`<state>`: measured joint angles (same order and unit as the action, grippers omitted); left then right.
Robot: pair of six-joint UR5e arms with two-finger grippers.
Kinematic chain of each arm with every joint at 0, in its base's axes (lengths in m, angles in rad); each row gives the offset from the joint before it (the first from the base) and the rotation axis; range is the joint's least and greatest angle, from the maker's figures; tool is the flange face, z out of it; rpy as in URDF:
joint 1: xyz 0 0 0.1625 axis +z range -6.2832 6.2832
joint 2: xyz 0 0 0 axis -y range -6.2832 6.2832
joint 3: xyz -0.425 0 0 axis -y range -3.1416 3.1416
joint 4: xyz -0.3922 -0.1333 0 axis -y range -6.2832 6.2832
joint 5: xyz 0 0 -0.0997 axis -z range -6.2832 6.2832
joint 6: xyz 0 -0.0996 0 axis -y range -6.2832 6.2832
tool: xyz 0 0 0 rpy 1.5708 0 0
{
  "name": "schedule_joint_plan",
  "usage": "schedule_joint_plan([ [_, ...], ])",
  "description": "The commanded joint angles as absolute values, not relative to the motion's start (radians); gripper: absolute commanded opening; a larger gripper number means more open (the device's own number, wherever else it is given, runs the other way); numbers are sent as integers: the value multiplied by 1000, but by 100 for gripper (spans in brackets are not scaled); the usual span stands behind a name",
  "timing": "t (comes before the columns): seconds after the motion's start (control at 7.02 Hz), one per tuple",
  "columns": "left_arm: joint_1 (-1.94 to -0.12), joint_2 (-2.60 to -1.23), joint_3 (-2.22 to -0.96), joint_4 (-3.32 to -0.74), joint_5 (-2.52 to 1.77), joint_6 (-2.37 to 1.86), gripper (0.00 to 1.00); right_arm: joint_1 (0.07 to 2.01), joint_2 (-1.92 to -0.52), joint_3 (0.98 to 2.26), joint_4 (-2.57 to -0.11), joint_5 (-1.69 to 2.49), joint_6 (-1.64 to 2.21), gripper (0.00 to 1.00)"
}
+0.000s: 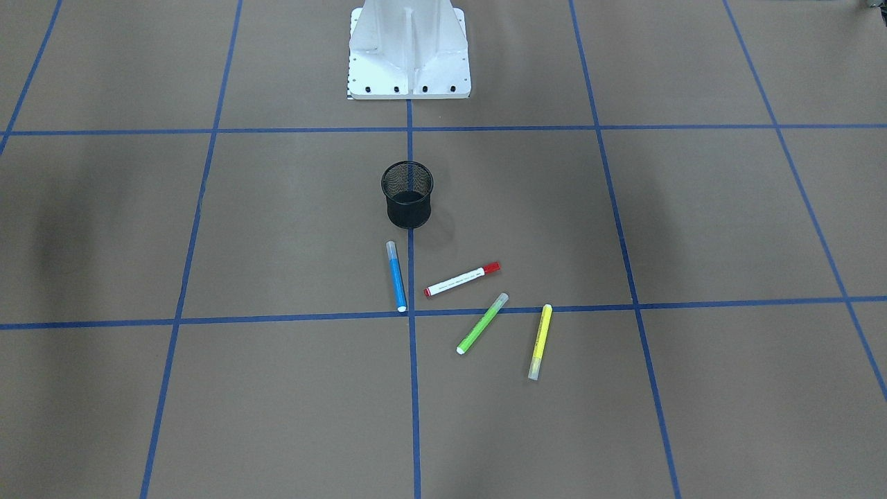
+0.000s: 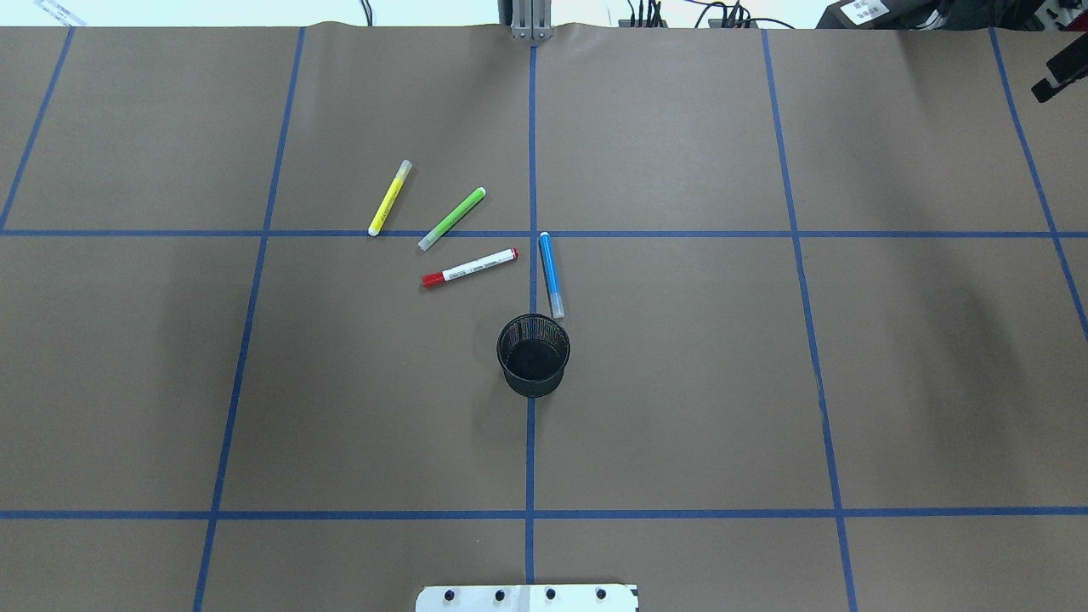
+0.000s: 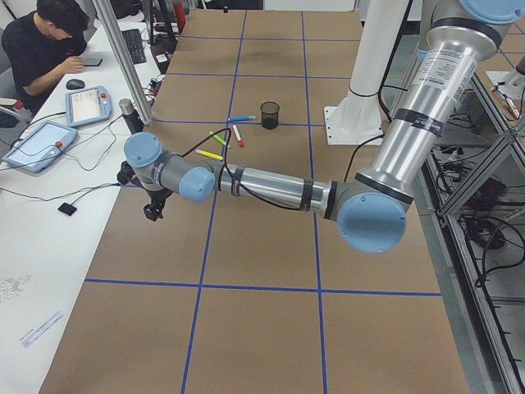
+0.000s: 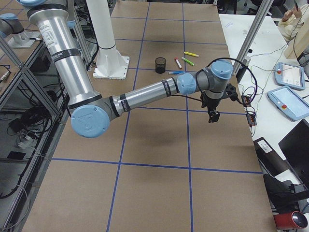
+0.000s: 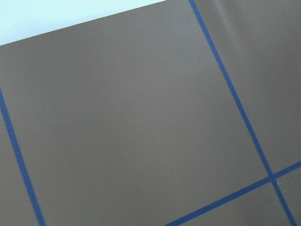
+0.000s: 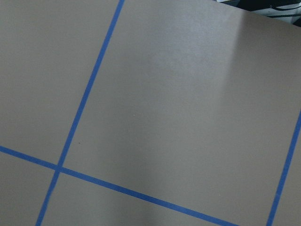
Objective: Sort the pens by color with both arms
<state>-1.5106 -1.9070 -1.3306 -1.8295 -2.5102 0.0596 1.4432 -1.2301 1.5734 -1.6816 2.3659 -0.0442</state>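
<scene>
Left gripper (image 3: 153,207): hangs pointing down from the outstretched left arm (image 3: 271,189), over the table's (image 2: 680,382) edge on the operators' side. It shows only from the side, so I cannot tell how far apart its fingers are, but it carries nothing.
Right gripper (image 4: 212,116): hangs the same way from the right arm (image 4: 145,94); its opening cannot be told either, but it is empty too.
Yellow pen (image 1: 540,342): the pen nearest the left gripper, yet well apart from it.
Green pen (image 1: 482,323): next one farther from the left gripper, just beside the yellow.
Red-capped pen (image 1: 462,278): between the green and blue pens.
Blue pen (image 1: 396,276): nearest the right gripper, well apart from it, one end just beside the mesh cup (image 1: 407,195).
Wrist views: bare brown paper and blue tape lines (image 2: 531,459) below each gripper.
</scene>
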Motion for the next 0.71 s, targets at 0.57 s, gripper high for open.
schedule_joint_plan([
  [0.57, -1647, -1763, -1312, -1841, -2516, 242, 100, 1623, -1404, 1588, -1681, 2376, -253, 99],
])
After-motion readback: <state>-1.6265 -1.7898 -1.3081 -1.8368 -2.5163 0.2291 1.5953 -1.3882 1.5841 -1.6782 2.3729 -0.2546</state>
